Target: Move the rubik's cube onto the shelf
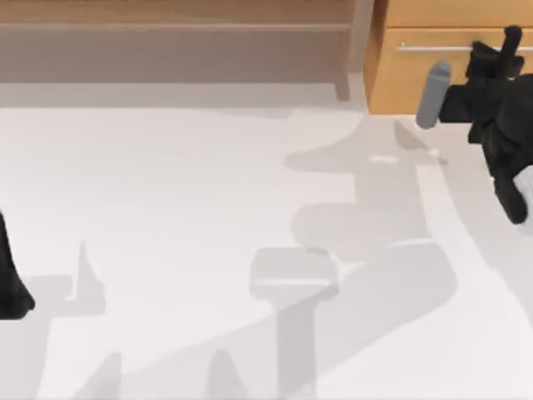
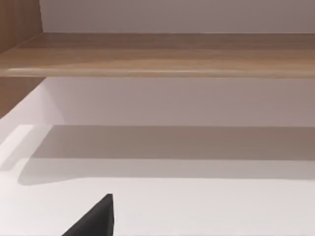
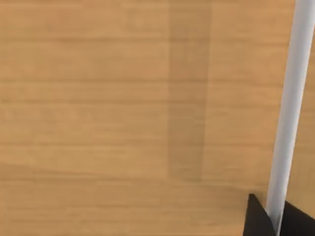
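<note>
The rubik's cube is out of view. The shelf is a long light brown board along the table's back left, with a grey-brown recess below and an upright post at its right end. In the left wrist view the shelf board runs across, some way off. My right gripper is at the back right, against the orange-tan drawer cabinet. Its black fingertips sit close on both sides of the thin metal handle. My left arm is parked at the table's left edge.
The white tabletop spreads in front of the shelf and cabinet, crossed by grey shadows. The cabinet's handle runs level across the drawer front. A grey cylinder on the right arm sticks out over the cabinet's lower edge.
</note>
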Controlling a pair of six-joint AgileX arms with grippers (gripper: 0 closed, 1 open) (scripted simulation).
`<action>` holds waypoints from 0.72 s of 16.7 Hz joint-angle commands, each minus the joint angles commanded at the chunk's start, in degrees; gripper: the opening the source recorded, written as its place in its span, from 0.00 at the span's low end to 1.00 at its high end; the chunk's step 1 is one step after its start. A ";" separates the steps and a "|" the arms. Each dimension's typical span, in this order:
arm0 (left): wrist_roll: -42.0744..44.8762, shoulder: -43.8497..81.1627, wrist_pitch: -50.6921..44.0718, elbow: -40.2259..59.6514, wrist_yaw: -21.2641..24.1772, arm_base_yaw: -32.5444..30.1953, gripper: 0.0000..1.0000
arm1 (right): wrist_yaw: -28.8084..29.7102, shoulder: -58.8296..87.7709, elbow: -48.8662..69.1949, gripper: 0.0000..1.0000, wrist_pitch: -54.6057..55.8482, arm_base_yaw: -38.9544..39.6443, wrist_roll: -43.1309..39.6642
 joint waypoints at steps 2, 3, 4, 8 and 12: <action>0.00 0.00 0.00 0.00 0.00 0.00 1.00 | 0.56 -1.71 -4.30 0.00 2.24 0.44 0.05; 0.00 0.00 0.00 0.00 0.00 0.00 1.00 | 0.85 -2.71 -6.90 0.00 3.54 0.72 0.16; 0.00 0.00 0.00 0.00 0.00 0.00 1.00 | 1.10 -3.73 -9.42 0.00 4.84 1.02 0.27; 0.00 0.00 0.00 0.00 0.00 0.00 1.00 | 1.67 -5.90 -14.07 0.00 7.85 1.74 0.30; 0.00 0.00 0.00 0.00 0.00 0.00 1.00 | 1.58 -5.76 -13.96 0.00 7.77 1.66 0.29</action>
